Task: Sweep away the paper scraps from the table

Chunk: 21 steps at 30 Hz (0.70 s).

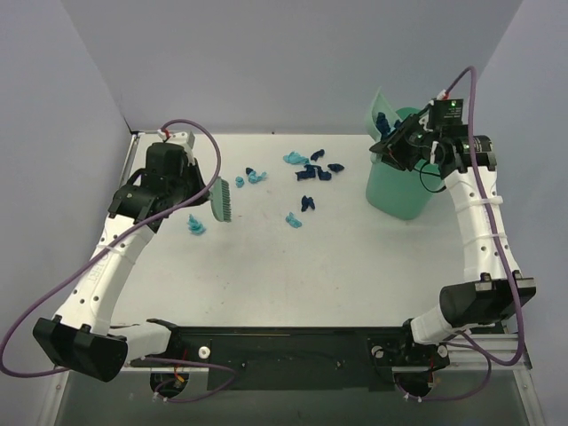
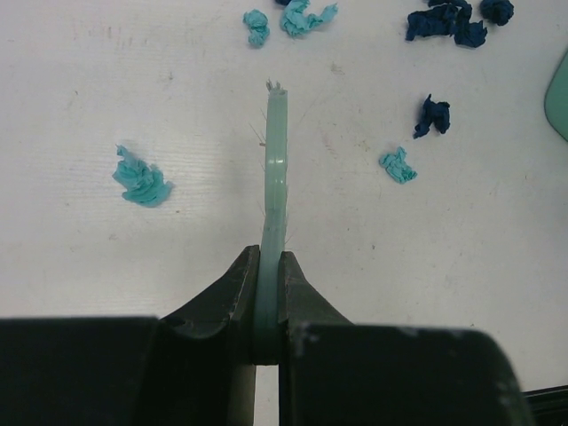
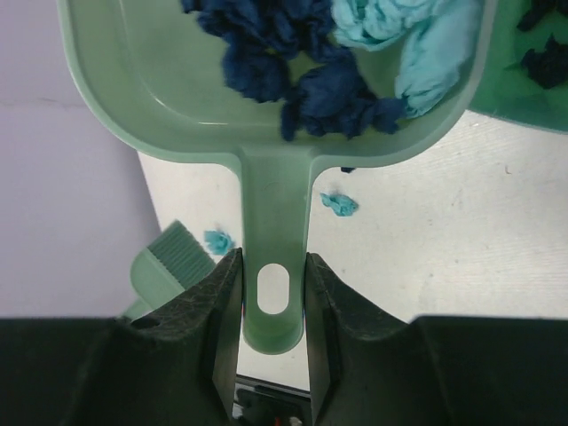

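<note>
Done so far: a load of scraps (image 3: 302, 80), navy and teal, is sitting in the pan (image 3: 151, 89). A few navy bits are also showing inside the bin (image 1: 399, 191), past the pan's rim in the right wrist view.
Right jaws: pinching the pan's handle from both sides, beside its hanging hole, and holding the pan raised and tilted over the bin at the far right of the bench (image 1: 355, 266).
Step in hand: going by the tilt, the pan is probably being emptied into the bin, but the load is not yet out.
Left jaws: pressing together on the handle of the brush (image 1: 223, 199) and holding it edge-on over the left part of the bench. Whether the bristles are touching the surface, I cannot tell.
Lying on the bench: a loose cluster of navy and teal bits at the far middle, near the bin. Two teal bits are lying just beyond the brush and one teal bit beside it on the near left. A navy bit and a teal bit are lying together toward the middle.
Progress: looking roughly half done, with one load gathered and a similar scatter waiting.
Remaining: tipping the pan out, setting it back down on the bench, then brushing the scattered bits into it and dumping again.
</note>
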Motion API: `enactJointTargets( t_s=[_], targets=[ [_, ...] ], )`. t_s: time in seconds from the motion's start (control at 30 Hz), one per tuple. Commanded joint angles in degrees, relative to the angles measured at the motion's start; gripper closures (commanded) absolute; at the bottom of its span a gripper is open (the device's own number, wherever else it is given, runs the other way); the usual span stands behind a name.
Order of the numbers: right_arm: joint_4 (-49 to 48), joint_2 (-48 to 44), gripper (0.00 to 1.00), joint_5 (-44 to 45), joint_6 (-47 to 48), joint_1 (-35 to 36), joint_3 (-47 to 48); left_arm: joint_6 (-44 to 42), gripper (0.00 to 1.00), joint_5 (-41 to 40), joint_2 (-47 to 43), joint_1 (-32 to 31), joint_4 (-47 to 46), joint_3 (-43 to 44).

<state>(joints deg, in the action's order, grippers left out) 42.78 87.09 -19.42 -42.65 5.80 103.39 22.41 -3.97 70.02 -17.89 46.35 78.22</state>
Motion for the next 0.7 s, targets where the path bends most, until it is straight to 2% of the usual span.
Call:
enactJointTargets(
  t_s=[0.0, 0.2, 0.3, 0.67],
  targets=[
    [-11.7, -3.9, 1.0, -8.6, -12.6, -4.7, -6.5, 0.9, 1.0, 1.1, -0.1, 0.0, -3.6, -0.3],
    [-23.3, -6.9, 1.0, -11.4, -23.9, -8.0, -13.8, 0.8, 1.0, 1.2, -0.1, 0.0, -3.7, -0.6],
    [-32.5, -8.8, 1.0, -12.2, -32.5, -9.2, -18.1, 0.8, 1.0, 1.4, 0.0, 0.0, -3.7, -0.5],
    [-48.0, -12.5, 1.0, -8.9, -51.1, -10.5, -27.6, 0.7, 1.0, 1.7, 0.5, 0.0, -4.0, -0.3]
  ],
)
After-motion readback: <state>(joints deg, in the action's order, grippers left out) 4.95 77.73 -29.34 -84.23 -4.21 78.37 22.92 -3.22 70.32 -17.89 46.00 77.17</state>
